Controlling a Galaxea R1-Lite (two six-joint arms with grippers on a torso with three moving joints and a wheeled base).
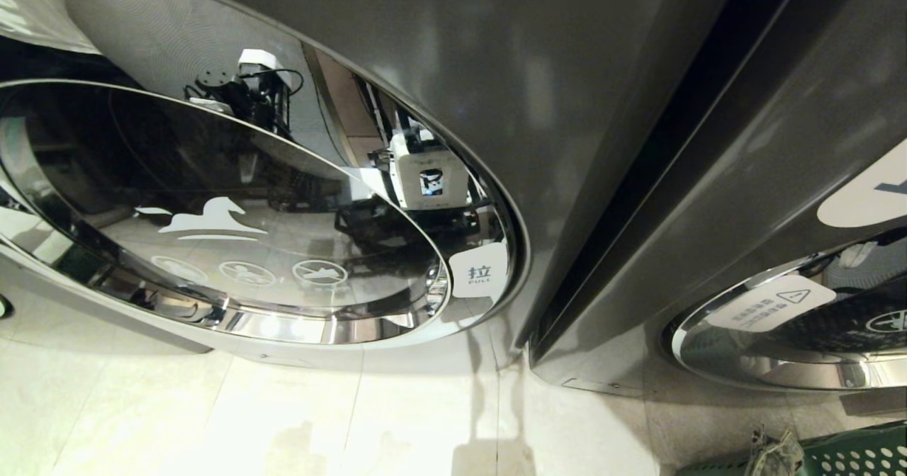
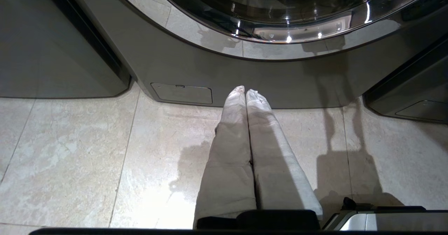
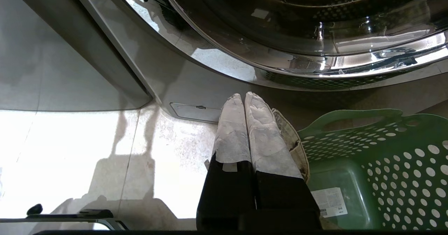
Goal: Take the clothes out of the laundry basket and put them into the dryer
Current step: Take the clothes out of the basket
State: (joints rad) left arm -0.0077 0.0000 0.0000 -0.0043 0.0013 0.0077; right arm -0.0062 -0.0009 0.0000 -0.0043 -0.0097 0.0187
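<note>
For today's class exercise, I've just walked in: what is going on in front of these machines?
Nothing is being handled yet. The robot faces a dryer whose round door is closed. The left gripper and right gripper are both shut and empty, pointing down above the tiled floor. A green laundry basket sits beside the right gripper, with a piece of cloth draped over its rim.

Both end effector (image 2: 245,92) fingers wear pale cloth wrapping; the right's (image 3: 244,95) bases are black.
</note>
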